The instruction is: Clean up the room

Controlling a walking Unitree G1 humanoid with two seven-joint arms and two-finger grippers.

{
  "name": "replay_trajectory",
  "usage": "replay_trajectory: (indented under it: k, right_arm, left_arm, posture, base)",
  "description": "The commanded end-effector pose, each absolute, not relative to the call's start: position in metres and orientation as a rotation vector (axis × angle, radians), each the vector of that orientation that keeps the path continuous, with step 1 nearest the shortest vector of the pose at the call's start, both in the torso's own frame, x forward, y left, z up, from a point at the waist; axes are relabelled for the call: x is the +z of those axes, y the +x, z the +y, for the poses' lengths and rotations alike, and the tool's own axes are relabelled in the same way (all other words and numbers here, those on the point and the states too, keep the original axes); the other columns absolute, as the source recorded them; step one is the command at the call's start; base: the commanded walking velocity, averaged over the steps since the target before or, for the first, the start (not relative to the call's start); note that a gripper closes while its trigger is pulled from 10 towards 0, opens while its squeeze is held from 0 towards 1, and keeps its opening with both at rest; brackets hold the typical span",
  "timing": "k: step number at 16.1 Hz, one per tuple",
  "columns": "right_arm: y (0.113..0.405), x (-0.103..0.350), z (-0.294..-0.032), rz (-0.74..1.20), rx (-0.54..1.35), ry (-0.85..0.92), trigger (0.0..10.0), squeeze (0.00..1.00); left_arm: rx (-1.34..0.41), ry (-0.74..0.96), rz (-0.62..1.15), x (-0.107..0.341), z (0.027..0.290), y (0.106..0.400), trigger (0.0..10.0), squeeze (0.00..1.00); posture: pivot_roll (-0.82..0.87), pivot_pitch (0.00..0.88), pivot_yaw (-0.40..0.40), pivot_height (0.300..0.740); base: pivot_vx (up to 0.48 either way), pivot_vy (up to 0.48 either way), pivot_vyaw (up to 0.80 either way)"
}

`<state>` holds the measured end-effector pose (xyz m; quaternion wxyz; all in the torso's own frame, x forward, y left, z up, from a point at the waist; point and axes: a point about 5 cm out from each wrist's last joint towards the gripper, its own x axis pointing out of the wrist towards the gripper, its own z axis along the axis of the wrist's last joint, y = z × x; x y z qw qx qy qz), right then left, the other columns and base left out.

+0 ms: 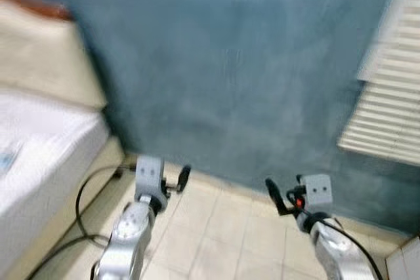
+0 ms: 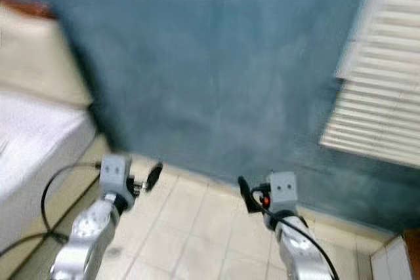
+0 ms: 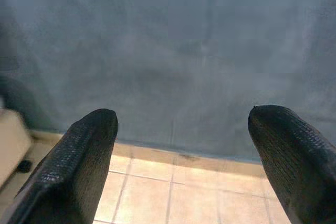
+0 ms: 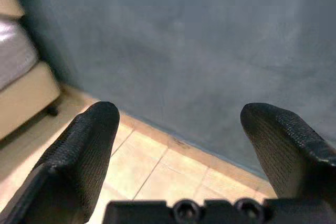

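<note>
Facing a blue-grey wall (image 1: 223,77) at twelve o'clock, with pale floor tiles (image 1: 216,240) below; head views blurred, probably from walking or turning. At nine o'clock, a bed (image 1: 39,162) with white sheet and beige base, pushed against the wall. My own black cable (image 1: 82,208) looping in the air at about eight o'clock, running from the left gripper back along its arm. At two to three o'clock, a white slatted shutter (image 1: 387,116) on the wall. Left pincer (image 3: 181,166) raised ahead at about eleven o'clock, fingers (image 3: 79,166) spread wide, grasping nothing. Right pincer (image 4: 178,166) likewise forward at about one o'clock, released, fingers (image 4: 84,156) well apart, nothing between them. Both carried level and empty, likely a ready posture for travel, not for a reach. Nothing to tidy visible on the floor ahead; no clutter identifiable, so whatever needs clearing cannot be located from here. Judged stage: searching or repositioning, with pickup not yet begun.
</note>
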<state>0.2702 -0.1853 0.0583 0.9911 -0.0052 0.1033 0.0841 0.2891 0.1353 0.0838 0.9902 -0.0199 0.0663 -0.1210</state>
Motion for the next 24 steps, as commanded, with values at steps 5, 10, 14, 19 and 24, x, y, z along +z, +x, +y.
replay_trajectory:
  k: [5, 10, 14, 19, 24]
  right_arm:
    - [0.273, 0.06, -0.178, 0.173, 0.224, 0.0, 10.0, 0.0]
    - [0.275, 0.058, -0.174, 0.172, 0.237, 0.0, 10.0, 0.0]
    - [0.281, 0.059, -0.173, 0.169, 0.245, -0.002, 10.0, 0.0]
    - [0.285, 0.059, -0.172, 0.168, 0.254, -0.004, 10.0, 0.0]
    - [0.285, 0.058, -0.174, 0.156, 0.244, 0.009, 10.0, 0.0]
  left_arm:
    - [-0.191, -0.001, 0.127, 0.079, 0.142, 0.289, 10.0, 0.0]
    - [-0.146, 0.007, 0.138, 0.078, 0.146, 0.294, 10.0, 0.0]
    - [-0.04, 0.057, 0.112, 0.08, 0.158, 0.3, 10.0, 0.0]
    - [-0.03, 0.098, 0.111, 0.081, 0.159, 0.3, 10.0, 0.0]
    - [-0.031, 0.071, 0.132, 0.074, 0.16, 0.29, 10.0, 0.0]
  posture:
    - [0.01, 0.0, 0.01, 0.74]
    - [0.01, 0.0, 0.017, 0.74]
    - [0.01, 0.0, 0.017, 0.74]
    - [0.02, 0.0, 0.018, 0.74]
    - [0.03, 0.0, 0.004, 0.74]
  base:
    - [0.055, 0.0, 0.49]
    - [0.283, 0.0, 0.47]
    - [0.0, 0.0, 0.47]
    - [0.0, -0.457, 0.47]
    - [0.116, -0.227, 0.47]
